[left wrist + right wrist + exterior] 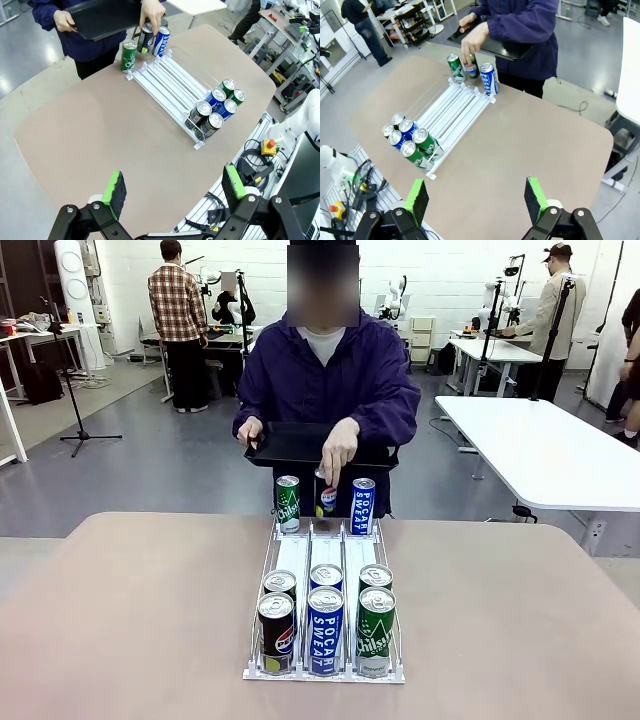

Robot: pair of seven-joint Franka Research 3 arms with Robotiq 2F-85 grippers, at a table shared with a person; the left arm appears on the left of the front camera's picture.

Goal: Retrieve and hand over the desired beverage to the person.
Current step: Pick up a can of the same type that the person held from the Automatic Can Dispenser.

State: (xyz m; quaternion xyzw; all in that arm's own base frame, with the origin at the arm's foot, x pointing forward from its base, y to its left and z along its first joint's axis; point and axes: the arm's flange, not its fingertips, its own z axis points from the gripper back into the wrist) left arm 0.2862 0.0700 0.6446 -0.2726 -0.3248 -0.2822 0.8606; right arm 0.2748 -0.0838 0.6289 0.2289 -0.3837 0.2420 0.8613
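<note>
Far beyond the fingers (116,192), hand (150,11) seemingly touches can (145,39).

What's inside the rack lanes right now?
Six cans crowd the rack's near end, two per lane: a black can, a blue Pocari Sweat can and a green can in front, a back row of three behind. The front cans cover most of its labels.

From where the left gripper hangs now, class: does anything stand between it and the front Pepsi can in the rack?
Nothing visible does. Only bare table lies between the open left gripper and the front Pepsi can, at the near end of the rack in the lane on that gripper's side; the Pocari Sweat can stands beyond it.
</note>
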